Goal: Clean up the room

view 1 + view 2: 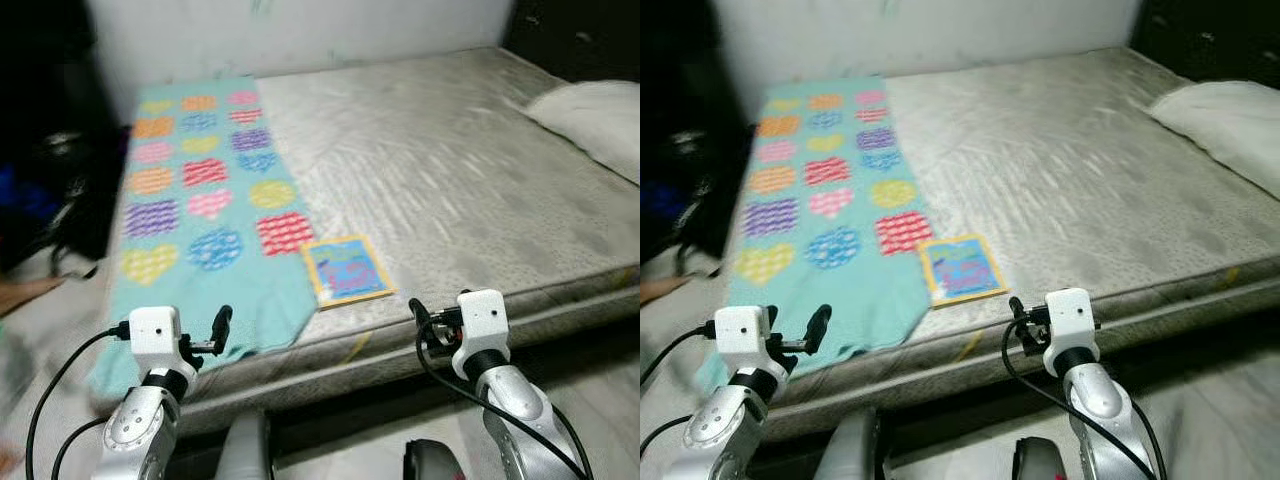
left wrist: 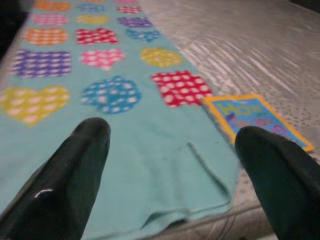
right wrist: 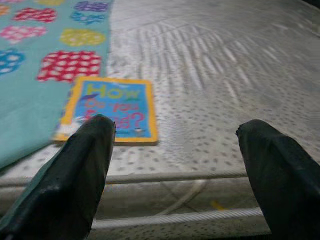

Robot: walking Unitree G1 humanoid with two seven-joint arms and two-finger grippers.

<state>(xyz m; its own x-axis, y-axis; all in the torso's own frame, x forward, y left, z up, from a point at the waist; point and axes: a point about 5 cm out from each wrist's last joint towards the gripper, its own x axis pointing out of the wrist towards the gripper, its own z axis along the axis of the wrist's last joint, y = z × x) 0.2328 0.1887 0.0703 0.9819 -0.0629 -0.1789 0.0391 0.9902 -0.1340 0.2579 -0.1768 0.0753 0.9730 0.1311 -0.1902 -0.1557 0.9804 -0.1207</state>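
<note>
Both arms raised before the mattress (image 1: 450, 180), left gripper (image 2: 170, 150) and right gripper (image 3: 175, 150) fingers spread — empty, book (image 1: 347, 268) ahead

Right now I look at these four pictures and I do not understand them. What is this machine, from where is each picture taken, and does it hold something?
This is a humanoid robot standing at the edge of a bed. The two wide pictures come from a stereo camera on its head, looking down, so they show the same scene. The other two come from cameras on its wrists, looking along each gripper's two black fingers.

On the bare mattress lies a turquoise blanket with coloured hearts and circles. Beside it, near the bed's edge, lies a thin book with a yellow border. A white pillow sits at the far right.

The left gripper is raised before the blanket, and the right gripper to the right of the book. Both are open and hold nothing.
</note>
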